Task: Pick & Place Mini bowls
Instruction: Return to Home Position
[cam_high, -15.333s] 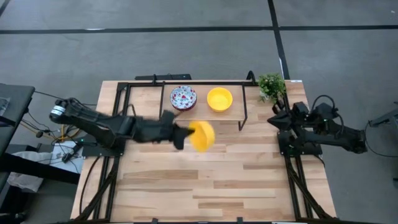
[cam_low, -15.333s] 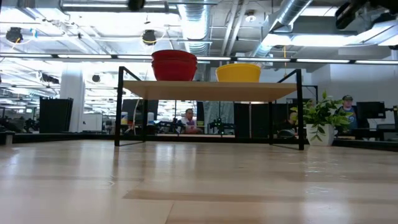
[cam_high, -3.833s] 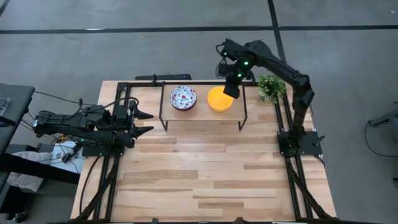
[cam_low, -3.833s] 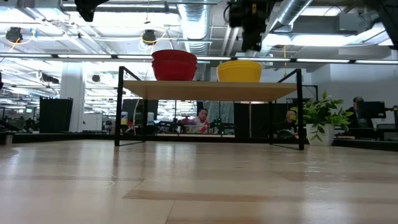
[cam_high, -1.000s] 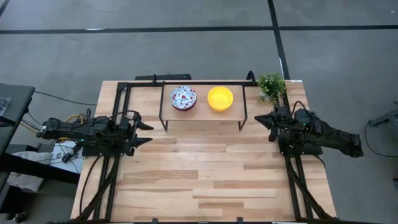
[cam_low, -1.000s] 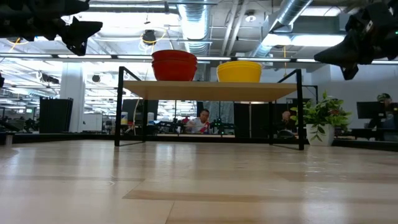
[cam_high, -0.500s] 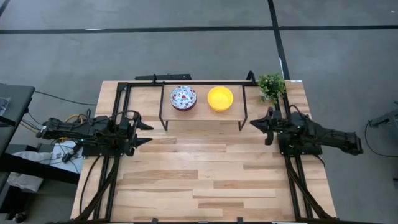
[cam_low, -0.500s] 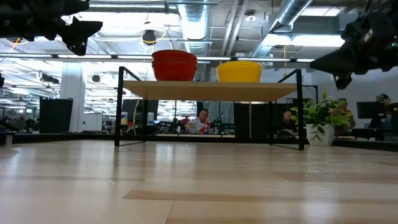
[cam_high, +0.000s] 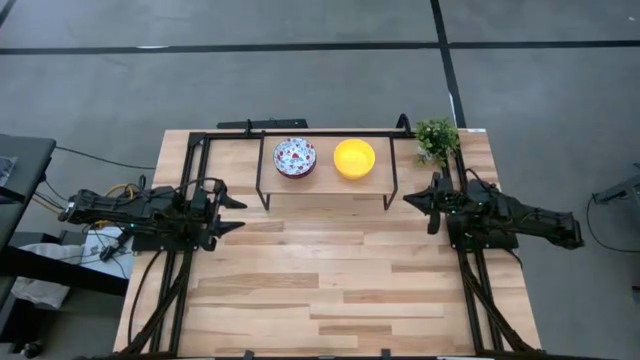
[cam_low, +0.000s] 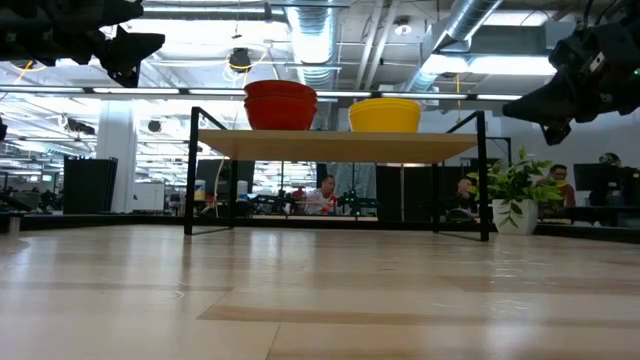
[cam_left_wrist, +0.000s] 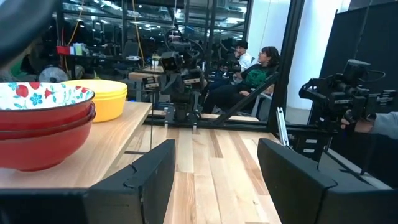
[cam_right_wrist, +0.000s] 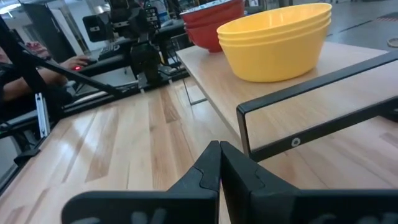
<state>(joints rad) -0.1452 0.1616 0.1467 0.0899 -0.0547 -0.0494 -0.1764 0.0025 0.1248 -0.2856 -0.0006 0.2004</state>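
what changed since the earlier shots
The yellow stack grew taller. The left gripper, no longer carrying anything, withdrew to the table's left edge, jaws open. The right gripper pulled back from over that stack to the right edge, jaws shut. Red stack and plant unmoved.

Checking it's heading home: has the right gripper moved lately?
Yes. The right gripper left the yellow bowls and is now off the right end of the shelf.

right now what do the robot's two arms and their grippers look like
Both are matte black. The left arm and right arm are chunky jointed segments. The left gripper has broad, faceted black fingers; the right gripper has fingers tapering to a wedge point. Thin cables trail behind the left arm's base.
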